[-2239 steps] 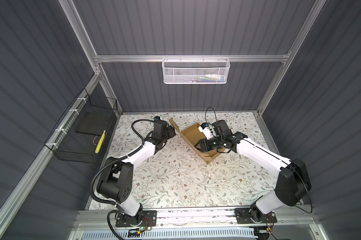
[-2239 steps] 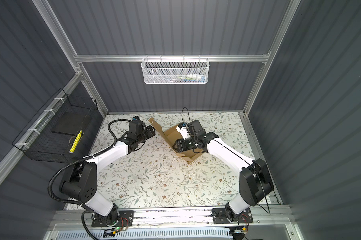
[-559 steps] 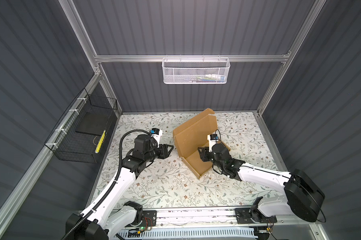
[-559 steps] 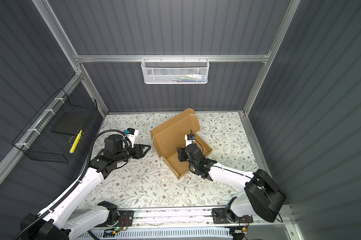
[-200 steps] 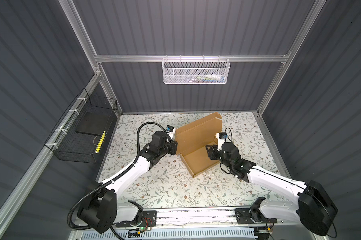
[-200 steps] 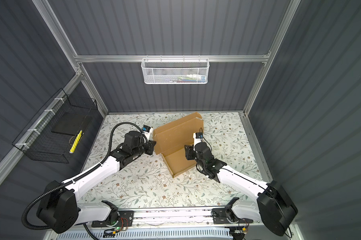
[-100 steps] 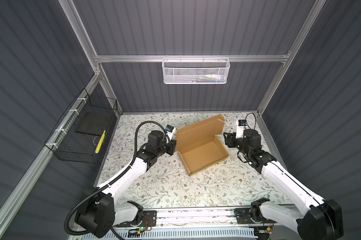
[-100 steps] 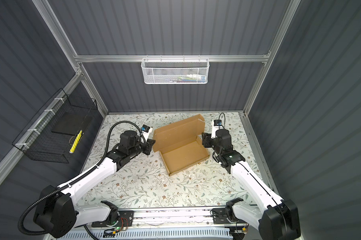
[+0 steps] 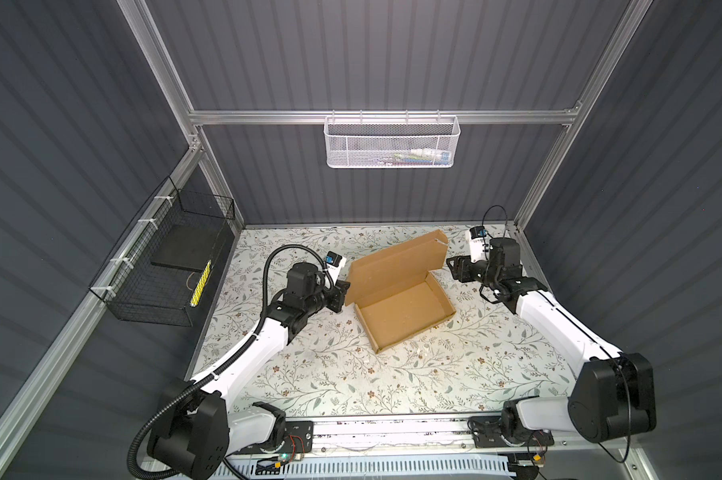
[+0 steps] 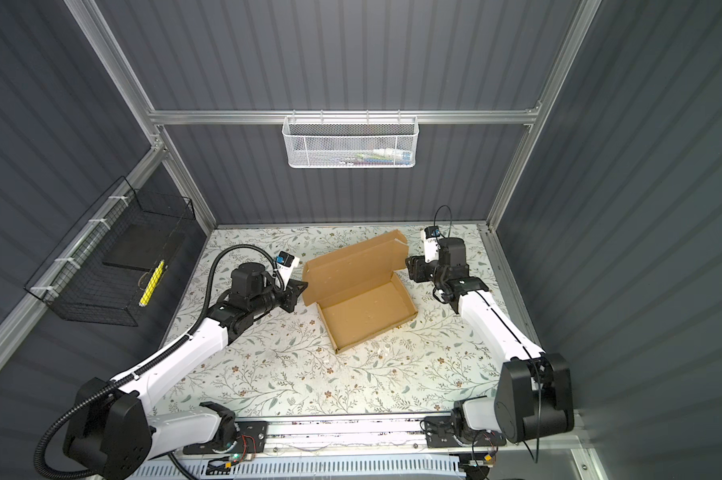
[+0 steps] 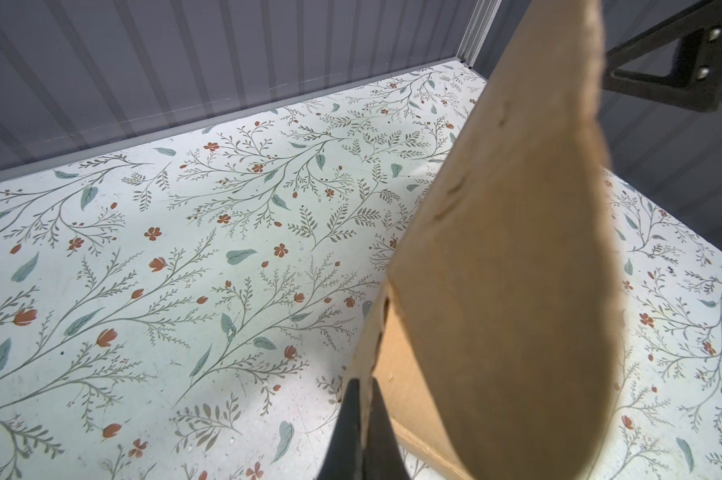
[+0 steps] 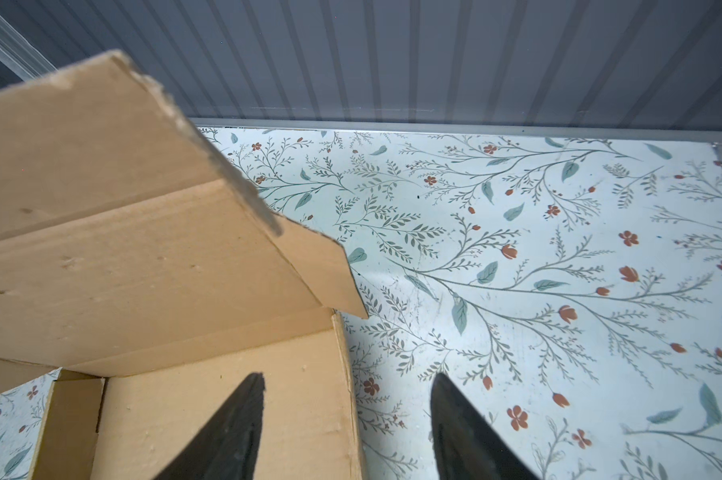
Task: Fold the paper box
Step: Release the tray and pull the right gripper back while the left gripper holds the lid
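Our left claw (image 9: 344, 289) is pressed together, pinching the left corner of the lid (image 9: 392, 266) of the box (image 9: 405, 311). In the left wrist view the cardboard edge runs down between the two black fingers (image 11: 346, 428).

Our right claw (image 9: 454, 269) is spread and holds nothing, just beside the lid's right end. In the right wrist view one finger hangs over the tray (image 12: 209, 415) and the other over the tabletop (image 9: 351, 374).

The box is plain brown corrugated cardboard. We see a shallow tray with all four walls up and a lid tilted back open, with a creased flap along its far edge and a ragged, torn-looking corner. It sits askew on the floral tabletop, at the middle toward the back wall.

Print on the packets in the white basket (image 9: 392, 145) on the back wall is too small for us to read.
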Tool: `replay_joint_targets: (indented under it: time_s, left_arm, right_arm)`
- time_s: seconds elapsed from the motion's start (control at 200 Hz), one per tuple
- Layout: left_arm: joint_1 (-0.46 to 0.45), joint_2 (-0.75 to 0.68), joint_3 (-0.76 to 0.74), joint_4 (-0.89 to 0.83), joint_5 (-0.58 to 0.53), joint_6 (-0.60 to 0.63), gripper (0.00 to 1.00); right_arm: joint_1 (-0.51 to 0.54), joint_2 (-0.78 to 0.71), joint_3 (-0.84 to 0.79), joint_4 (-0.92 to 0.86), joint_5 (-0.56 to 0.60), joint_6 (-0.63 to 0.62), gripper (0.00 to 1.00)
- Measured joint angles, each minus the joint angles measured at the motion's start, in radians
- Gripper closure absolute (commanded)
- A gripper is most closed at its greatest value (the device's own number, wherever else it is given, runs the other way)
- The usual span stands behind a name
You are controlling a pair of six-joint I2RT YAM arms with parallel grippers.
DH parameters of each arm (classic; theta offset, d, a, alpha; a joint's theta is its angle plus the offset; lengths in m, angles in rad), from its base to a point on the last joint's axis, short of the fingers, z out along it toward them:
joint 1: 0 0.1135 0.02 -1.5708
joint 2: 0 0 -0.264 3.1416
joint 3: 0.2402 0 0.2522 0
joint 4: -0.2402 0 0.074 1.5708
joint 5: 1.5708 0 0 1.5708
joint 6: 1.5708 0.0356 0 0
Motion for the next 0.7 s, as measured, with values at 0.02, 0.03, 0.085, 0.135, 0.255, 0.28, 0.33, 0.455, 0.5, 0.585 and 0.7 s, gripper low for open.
replay_joint_targets:
  time_s: [0.02, 0.03, 0.085, 0.135, 0.255, 0.28, 0.33, 0.455, 0.5, 0.585, 0.7]
  left_arm:
    - [0.002, -0.002, 0.0, 0.0, 0.003, 0.001, 1.0]
    - [0.002, -0.002, 0.0, 0.0, 0.004, 0.002, 1.0]
    - [0.002, -0.005, 0.0, 0.0, 0.011, 0.003, 1.0]
    - [0.003, -0.007, 0.0, 0.0, 0.015, 0.003, 1.0]
    - [0.005, -0.011, 0.0, 0.001, 0.037, 0.003, 1.0]
    - [0.007, -0.011, 0.0, 0.001, 0.042, 0.003, 1.0]
    - [0.008, -0.011, 0.0, 0.001, 0.051, 0.003, 1.0]
    - [0.008, -0.011, 0.0, 0.0, 0.067, 0.003, 1.0]
    - [0.008, -0.011, 0.0, 0.001, 0.07, 0.003, 1.0]
    - [0.008, -0.011, 0.0, 0.001, 0.077, 0.003, 1.0]
    - [0.012, -0.01, 0.0, 0.001, 0.087, 0.003, 1.0]
  right_arm:
    - [-0.005, 0.007, 0.006, -0.002, -0.01, -0.004, 0.35]
    - [-0.007, 0.011, 0.009, -0.001, -0.016, -0.005, 0.35]
    - [-0.017, 0.027, 0.022, -0.001, -0.037, -0.016, 0.35]
    - [-0.024, 0.04, 0.032, 0.003, -0.061, -0.026, 0.35]
    - [-0.033, 0.065, 0.044, 0.018, -0.11, -0.045, 0.35]
    - [-0.034, 0.069, 0.044, 0.021, -0.119, -0.049, 0.35]
    - [-0.038, 0.077, 0.044, 0.027, -0.136, -0.056, 0.35]
    - [-0.047, 0.099, 0.055, 0.04, -0.17, -0.079, 0.34]
    - [-0.049, 0.109, 0.064, 0.045, -0.178, -0.087, 0.35]
    - [-0.051, 0.124, 0.08, 0.056, -0.19, -0.101, 0.35]
    - [-0.052, 0.14, 0.099, 0.064, -0.2, -0.117, 0.35]
